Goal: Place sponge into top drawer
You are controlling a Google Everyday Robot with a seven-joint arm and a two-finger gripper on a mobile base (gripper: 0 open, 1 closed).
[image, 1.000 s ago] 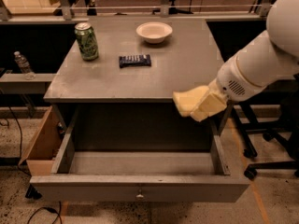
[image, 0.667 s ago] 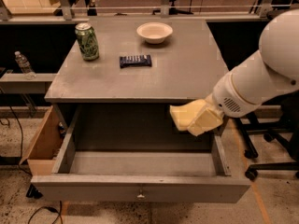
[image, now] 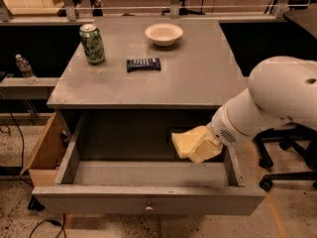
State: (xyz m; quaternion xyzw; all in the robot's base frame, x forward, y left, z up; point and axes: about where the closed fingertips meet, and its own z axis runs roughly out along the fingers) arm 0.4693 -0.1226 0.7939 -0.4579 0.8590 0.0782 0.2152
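Reaching leftward, the gripper (image: 203,148), jaws grasping a pale yellow foam sponge (image: 184,142), has sunk lower over the shallow grey drawer (image: 124,175).

On bench (image: 208,78): can (image: 92,44) near back-left corner, bowl (image: 164,33) by back edge, bar (image: 143,64) in front, between them. Under front edge, top drawer (image: 148,200) pulled out; above its right half, gripper (image: 202,149) clasping sponge (image: 183,142). Beyond left edge, cardboard box (image: 44,152).

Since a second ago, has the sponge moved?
Yes. The sponge, in the gripper, dropped from the table edge down over the top drawer.
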